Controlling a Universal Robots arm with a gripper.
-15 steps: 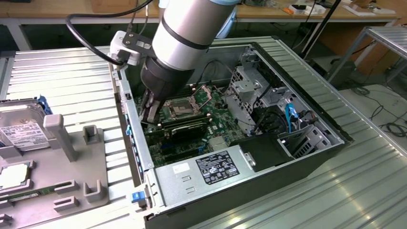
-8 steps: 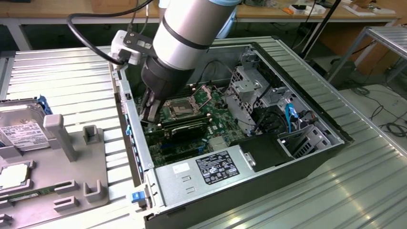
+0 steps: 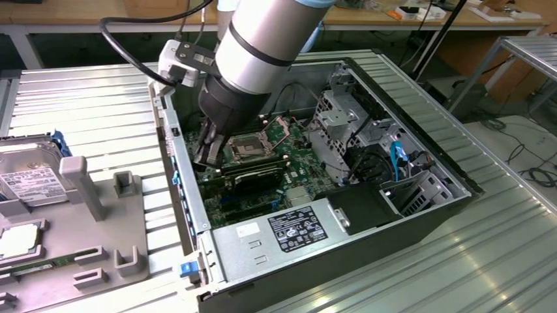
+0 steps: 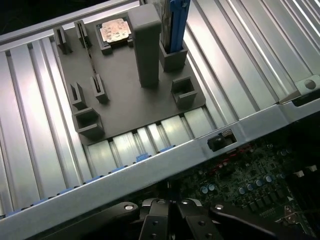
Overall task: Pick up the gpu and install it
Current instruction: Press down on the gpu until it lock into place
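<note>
Now shut gripper [image 3: 209,156] inside case [image 3: 418,215], near gpu [image 3: 252,175].

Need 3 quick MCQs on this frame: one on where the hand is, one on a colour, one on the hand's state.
1. Where is the hand?
A) over the grey fixture
B) inside the open computer case
C) beside the hard drive

2. What colour is the cable beside the drive cage?
A) blue
B) red
C) yellow

3. The hand's fingers are:
A) spread wide
B) closed on the hard drive
C) shut

Key:
1 B: the hand sits low within the case walls, over the motherboard.
2 A: the cable is plainly blue.
3 C: the fingers meet with no gap in the wrist view.
</note>
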